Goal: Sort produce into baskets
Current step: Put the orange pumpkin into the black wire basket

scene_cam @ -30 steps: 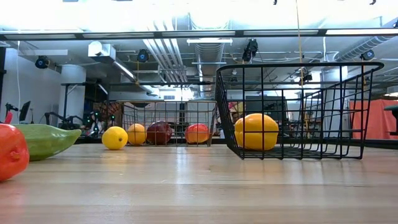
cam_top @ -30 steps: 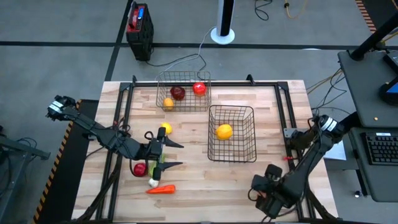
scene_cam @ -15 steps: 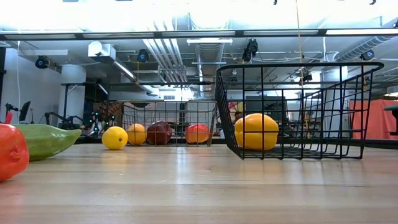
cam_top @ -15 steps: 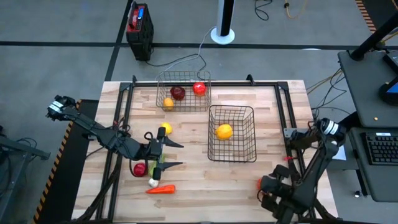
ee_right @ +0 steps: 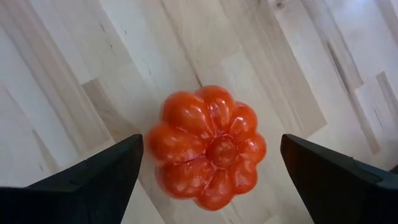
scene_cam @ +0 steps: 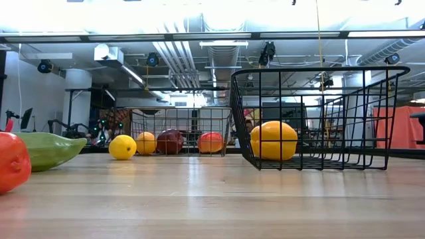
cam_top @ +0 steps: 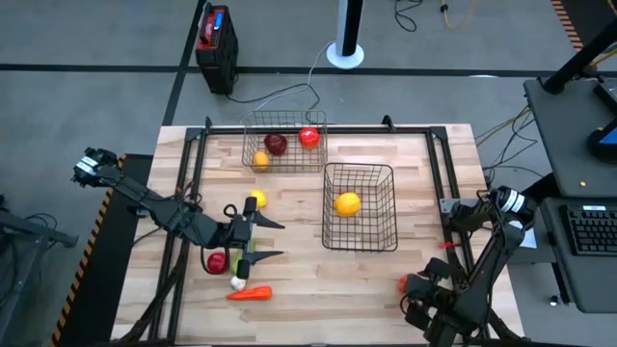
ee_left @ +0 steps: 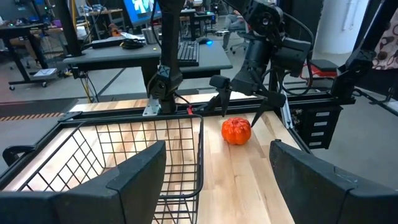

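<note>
On the counter (cam_top: 415, 173), the near basket (cam_top: 359, 205) lies lengthwise front to back, the far basket (cam_top: 284, 141) crosswise. The right claw (ee_right: 208, 168) hangs spread wide above a ribbed red tomato (ee_right: 207, 146), stem end up. The left claw (cam_top: 265, 239), open and empty, points toward the near basket.

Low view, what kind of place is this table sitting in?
Probably a robotics lab or workshop: exposed ceiling pipes overhead, desks with a keyboard and monitor behind the wooden table.

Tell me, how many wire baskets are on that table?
2. One wire basket sits at the table's far edge, holding three round pieces; the other basket sits nearer the middle, holding one orange-yellow piece. Nothing suggests a hidden third.
</note>
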